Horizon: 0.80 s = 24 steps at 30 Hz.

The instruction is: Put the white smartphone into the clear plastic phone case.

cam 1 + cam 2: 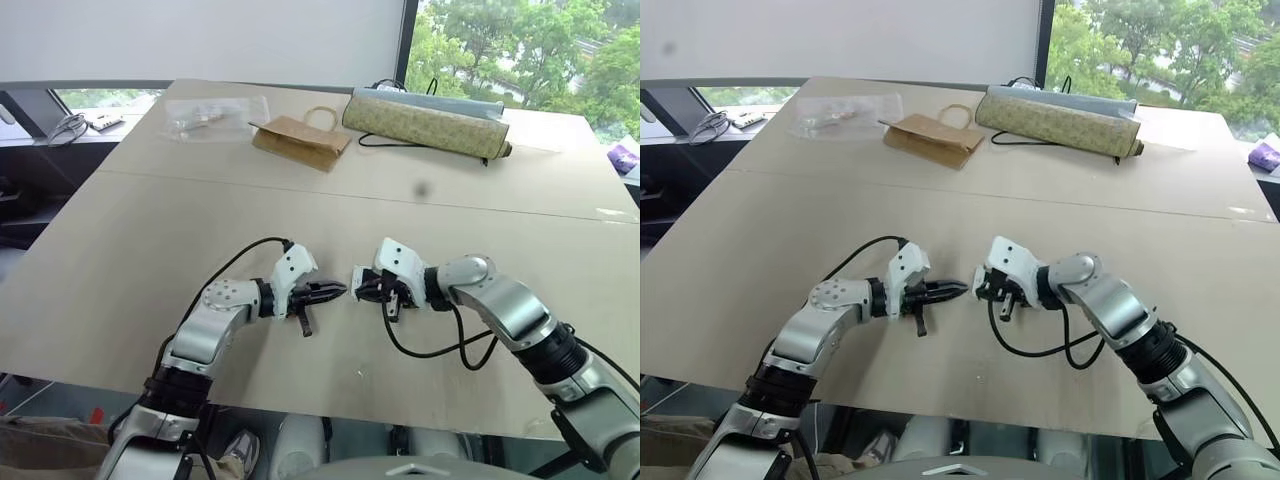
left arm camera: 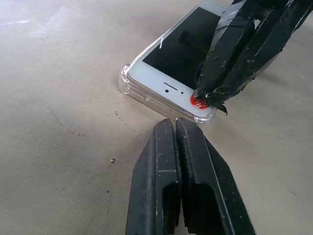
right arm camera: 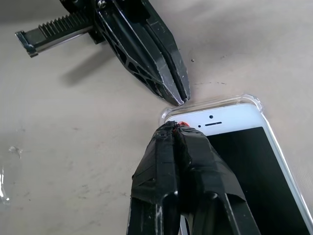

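White smartphone (image 2: 183, 68) seated in clear plastic phone case (image 2: 128, 81) near the beige table's (image 1: 130, 260) front edge, window behind; closed right gripper (image 2: 208, 100) pressing its corner, closed left gripper (image 3: 180, 98) beside.

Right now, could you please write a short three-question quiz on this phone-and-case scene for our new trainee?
1. True or false: the left gripper has its fingers open.
2. Which gripper's tip rests on the phone, at a corner near the speaker slot? A) left B) right C) neither
3. Fill in: the phone lies screen-up inside the clear ____ on the table.

Key:
1. False; both fingers are pressed together.
2. B; the right gripper, shut, touches that corner, while the left one points at the case's near edge.
3. case
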Each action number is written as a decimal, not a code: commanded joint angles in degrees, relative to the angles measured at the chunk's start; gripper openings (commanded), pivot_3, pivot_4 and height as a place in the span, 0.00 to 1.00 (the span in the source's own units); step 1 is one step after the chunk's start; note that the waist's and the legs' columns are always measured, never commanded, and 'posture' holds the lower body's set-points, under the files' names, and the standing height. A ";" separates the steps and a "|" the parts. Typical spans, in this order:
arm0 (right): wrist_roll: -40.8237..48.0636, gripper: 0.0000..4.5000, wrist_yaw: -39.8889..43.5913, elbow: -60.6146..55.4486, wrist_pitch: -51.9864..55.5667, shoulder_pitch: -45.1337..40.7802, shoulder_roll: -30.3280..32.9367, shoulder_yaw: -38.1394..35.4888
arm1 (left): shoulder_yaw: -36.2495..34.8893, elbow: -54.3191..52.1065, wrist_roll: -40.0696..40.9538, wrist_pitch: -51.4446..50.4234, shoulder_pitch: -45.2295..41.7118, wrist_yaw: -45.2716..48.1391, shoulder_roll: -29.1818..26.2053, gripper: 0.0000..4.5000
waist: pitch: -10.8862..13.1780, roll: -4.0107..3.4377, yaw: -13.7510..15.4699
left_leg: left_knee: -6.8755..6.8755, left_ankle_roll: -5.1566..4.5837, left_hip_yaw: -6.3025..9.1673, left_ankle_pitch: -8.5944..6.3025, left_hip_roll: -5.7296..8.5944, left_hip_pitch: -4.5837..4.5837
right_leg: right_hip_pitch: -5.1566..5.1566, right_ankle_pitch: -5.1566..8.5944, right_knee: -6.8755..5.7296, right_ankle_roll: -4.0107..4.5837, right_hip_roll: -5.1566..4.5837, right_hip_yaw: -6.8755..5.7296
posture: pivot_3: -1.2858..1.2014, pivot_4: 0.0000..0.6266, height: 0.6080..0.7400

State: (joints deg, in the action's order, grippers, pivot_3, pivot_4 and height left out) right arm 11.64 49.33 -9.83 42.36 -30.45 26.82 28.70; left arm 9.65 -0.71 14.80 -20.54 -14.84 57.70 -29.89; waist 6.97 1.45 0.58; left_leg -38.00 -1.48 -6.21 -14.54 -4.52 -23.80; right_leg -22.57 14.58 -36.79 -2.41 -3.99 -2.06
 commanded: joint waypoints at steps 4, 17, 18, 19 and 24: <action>2.58 0.00 0.52 -0.52 2.16 1.11 -1.33 -3.17 | 0.05 -2.37 0.29 -0.29 1.12 -0.22 -0.41 0.02 | -0.01 0.00 -0.04 | 0.00 0.00 0.00 0.00 -0.01 0.00 | 0.00 0.00 0.00 0.00 0.00 0.00 | 0.52 0.24 1.00; 10.91 0.00 -4.70 -19.26 15.32 7.08 8.93 -21.02 | 0.64 -0.37 -0.34 0.28 -0.36 0.31 -0.22 0.02 | 0.06 -0.05 0.30 | 0.01 -0.01 0.00 -0.01 0.01 -0.14 | -0.03 0.00 0.07 0.01 -0.03 0.00 | 0.52 0.24 1.00; 10.03 0.00 -4.94 -20.11 15.17 8.18 11.11 -21.13 | 0.72 -0.13 -0.44 0.36 -0.53 0.41 -0.23 0.02 | 0.06 -0.06 0.25 | 0.02 -0.01 0.00 -0.01 0.01 -0.14 | -0.03 0.00 0.09 0.01 -0.03 0.00 | 0.52 0.24 1.00; 9.06 0.00 -5.27 -20.60 14.83 9.17 13.12 -20.92 | 0.78 0.12 -0.51 0.40 -0.73 0.46 -0.21 0.02 | 0.06 -0.06 0.17 | 0.02 -0.01 0.01 -0.01 0.01 -0.14 | -0.03 0.00 0.09 0.01 -0.03 0.00 | 0.52 0.24 1.00; 7.71 0.00 -7.04 -20.50 14.12 11.92 17.01 -21.09 | 0.98 1.19 -0.74 0.67 -1.72 0.89 -0.25 0.02 | 0.06 -0.05 0.04 | 0.02 -0.03 0.12 -0.02 0.01 -0.11 | -0.04 0.01 0.07 0.01 -0.02 0.00 | 0.52 0.24 1.00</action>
State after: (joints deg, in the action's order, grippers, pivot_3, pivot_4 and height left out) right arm 19.26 42.80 -28.48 57.29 -18.22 43.38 9.40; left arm 9.89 0.42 14.71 -20.38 -16.00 58.47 -29.93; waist 7.03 1.40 0.62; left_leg -37.98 -1.51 -6.06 -14.55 -4.51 -23.91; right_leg -22.61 14.59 -36.73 -2.40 -4.01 -2.06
